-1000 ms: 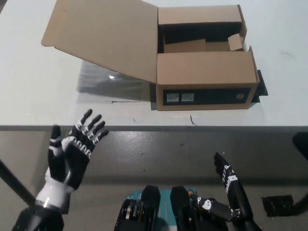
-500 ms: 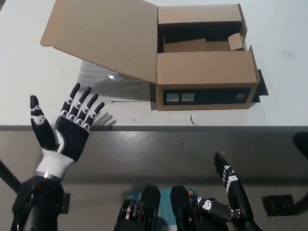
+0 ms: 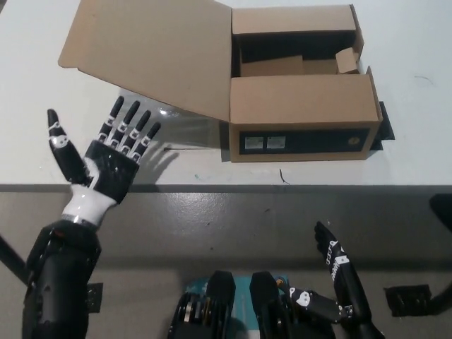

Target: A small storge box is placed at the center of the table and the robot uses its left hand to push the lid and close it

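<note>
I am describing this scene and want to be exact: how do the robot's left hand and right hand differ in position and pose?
The left hand is raised over the near edge of the table, palm open and fingers spread, just below the open lid of the box. The right hand rests low, in front of the table and far from the box. Neither hand holds or touches anything.

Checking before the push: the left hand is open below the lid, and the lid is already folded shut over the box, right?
Not quite. The left hand is open below the lid, but the head view shows that lid swung open to the left of the box.
</note>
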